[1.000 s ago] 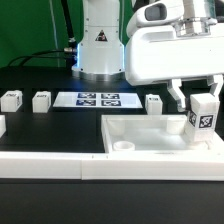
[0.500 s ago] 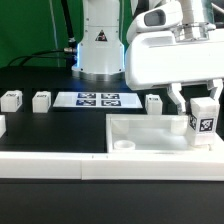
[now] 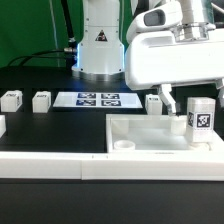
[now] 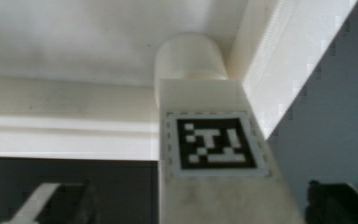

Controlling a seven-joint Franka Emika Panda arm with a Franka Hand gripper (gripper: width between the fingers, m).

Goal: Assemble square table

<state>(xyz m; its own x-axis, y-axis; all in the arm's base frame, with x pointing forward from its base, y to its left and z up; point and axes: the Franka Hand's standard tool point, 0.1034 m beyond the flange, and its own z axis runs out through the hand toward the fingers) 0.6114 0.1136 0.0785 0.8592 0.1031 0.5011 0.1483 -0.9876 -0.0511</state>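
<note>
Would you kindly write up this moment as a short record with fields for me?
end effector: open, fingers apart on either side of one leg
leg: upright on the square tabletop, at the exterior view's right, tag facing that camera
square tabletop: lying flat; near corner socket empty
loose legs: three, off the tabletop, in a row with the marker board
marker board: flat, between the loose legs

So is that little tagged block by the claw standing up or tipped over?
Upright: the leg stands straight on a corner of the square slab, open gripper clear on both sides.
</note>
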